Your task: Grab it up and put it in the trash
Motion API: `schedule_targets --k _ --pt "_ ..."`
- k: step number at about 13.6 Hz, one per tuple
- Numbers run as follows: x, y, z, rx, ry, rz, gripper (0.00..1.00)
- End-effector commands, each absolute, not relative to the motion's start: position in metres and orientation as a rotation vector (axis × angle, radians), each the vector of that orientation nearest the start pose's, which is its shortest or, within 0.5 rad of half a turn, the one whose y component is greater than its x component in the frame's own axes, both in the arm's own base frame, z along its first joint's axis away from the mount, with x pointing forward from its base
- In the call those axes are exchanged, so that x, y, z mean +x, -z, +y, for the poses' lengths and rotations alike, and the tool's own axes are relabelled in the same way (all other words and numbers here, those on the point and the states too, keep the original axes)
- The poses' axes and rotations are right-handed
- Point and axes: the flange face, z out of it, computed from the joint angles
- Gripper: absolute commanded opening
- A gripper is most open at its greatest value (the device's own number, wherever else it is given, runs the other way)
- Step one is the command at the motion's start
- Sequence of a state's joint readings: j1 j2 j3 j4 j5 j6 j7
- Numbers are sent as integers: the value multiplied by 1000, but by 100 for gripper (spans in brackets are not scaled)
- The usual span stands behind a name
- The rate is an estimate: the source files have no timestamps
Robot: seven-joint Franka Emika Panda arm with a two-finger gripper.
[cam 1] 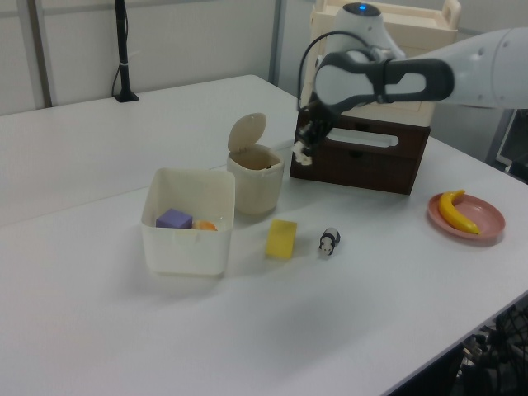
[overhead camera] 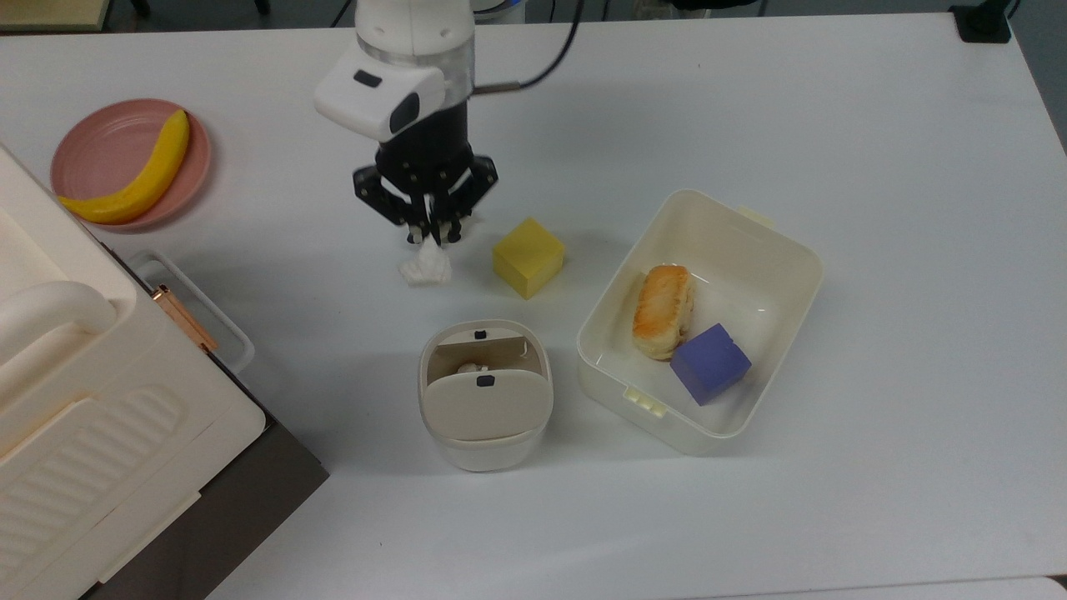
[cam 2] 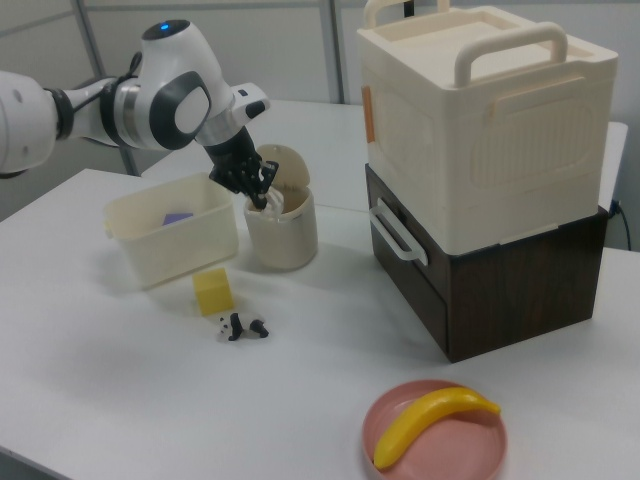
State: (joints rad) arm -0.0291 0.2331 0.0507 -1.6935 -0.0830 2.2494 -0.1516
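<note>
Between closed jaws: paper wad (overhead camera: 425, 268), hanging below tips.

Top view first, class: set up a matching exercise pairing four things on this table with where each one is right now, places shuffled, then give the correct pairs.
Things
1. banana
2. purple cube
3. paper wad
4. yellow cube

Places
A. inside the cream tub, next to the bread roll
B. on the bare table, between the tub and the panda figurine
C. on the pink plate
D. held up off the table in the gripper, short of the bin

Pairs: 1-C, 2-A, 3-D, 4-B
</note>
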Motion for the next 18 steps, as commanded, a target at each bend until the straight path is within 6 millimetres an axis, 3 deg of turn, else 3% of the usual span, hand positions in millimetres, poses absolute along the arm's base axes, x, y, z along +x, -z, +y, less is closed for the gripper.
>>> schedule_targets --k 1,2,3,4,8,10,11,14,15,18 --pt "689 -490 30 -3131 603 -189 0" --pt "698 -488 33 -3119 616 -117 4" --pt "705 -487 33 -3108 637 -65 32" --pt "710 -482 35 -3101 649 -23 99" --pt "716 -478 44 -3072 719 86 100" --pt "714 -486 45 -3067 732 85 100" --pt "704 -504 44 -3069 735 81 100" --pt "662 -516 40 -3157 435 94 100" --pt "638 -525 38 -3193 269 98 100" --pt "582 -556 36 -3222 82 66 100"
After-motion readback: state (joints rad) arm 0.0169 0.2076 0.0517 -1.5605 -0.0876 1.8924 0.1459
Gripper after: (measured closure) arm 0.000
